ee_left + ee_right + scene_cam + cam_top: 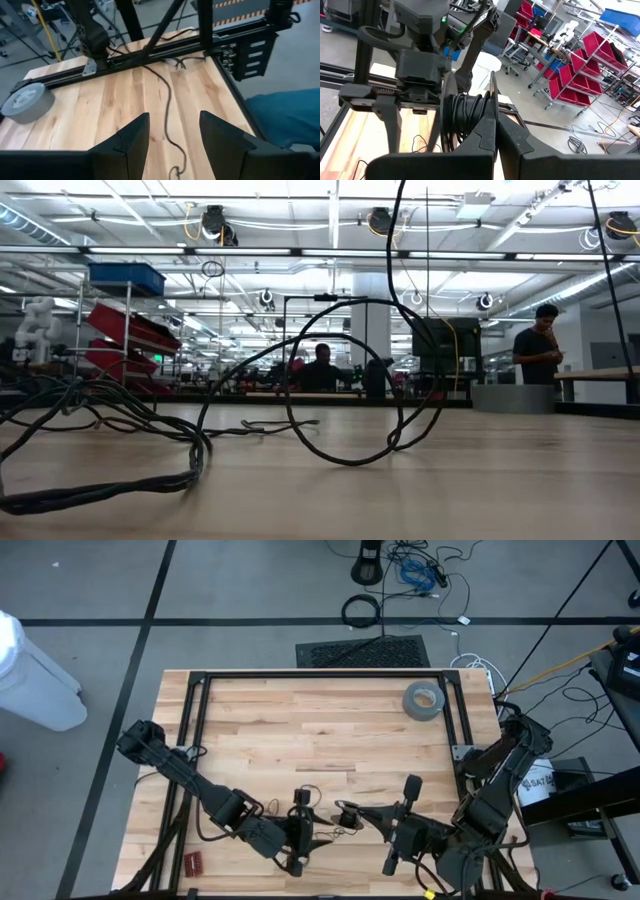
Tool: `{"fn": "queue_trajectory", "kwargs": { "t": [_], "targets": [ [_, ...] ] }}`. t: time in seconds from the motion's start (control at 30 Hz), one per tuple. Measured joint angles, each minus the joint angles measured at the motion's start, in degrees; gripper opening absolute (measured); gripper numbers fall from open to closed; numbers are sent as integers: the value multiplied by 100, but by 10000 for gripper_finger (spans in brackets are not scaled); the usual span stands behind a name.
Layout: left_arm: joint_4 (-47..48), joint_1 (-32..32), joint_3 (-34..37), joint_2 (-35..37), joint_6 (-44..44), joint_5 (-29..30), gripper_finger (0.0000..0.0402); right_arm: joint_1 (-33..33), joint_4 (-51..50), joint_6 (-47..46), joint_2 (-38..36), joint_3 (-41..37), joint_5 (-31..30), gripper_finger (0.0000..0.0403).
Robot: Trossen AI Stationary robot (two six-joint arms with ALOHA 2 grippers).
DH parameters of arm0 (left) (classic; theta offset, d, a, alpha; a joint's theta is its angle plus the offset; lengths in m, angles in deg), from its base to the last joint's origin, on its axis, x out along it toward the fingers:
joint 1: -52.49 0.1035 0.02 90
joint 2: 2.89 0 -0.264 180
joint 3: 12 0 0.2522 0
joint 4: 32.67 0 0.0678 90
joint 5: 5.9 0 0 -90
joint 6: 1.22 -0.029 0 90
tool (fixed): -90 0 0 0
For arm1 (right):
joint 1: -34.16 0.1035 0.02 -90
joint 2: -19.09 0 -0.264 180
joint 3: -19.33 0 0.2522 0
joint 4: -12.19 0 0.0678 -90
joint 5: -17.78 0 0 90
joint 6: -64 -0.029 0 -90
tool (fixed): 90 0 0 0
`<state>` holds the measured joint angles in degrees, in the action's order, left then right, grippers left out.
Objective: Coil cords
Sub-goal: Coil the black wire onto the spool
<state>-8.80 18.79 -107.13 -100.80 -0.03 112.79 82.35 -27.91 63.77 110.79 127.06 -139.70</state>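
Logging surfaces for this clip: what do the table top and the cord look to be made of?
Table top: pale wood planks, matte, grain and board joints visible. Cord: thin black wire, probably plastic- or rubber-sheathed, since it bends in loose curves.

Coiled cords point(465, 117) in right tool point(496, 125)

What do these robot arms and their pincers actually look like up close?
Both arms, the left arm and the right arm, are dark, nearly black, built of chunky jointed segments with thin black cables along them. Each ends in two flat, angular, wedge-shaped fingers, matte black plastic. A small green light glows on the left arm's wrist housing.
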Motion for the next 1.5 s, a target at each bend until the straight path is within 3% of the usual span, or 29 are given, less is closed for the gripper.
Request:
{"fn": "queue_trajectory", "kwargs": {
  "t": [0.73,0.97,1.5],
  "targets": [
    [-190,416,4,-541,551,-480,180,405,34,89,-129,0,-50,0],
    [-199,529,4,-584,585,-1058,180,481,171,240,-129,0,-190,0],
    [-207,688,4,-782,578,-1561,180,481,169,261,-129,0,-203,0]
  ]
}}
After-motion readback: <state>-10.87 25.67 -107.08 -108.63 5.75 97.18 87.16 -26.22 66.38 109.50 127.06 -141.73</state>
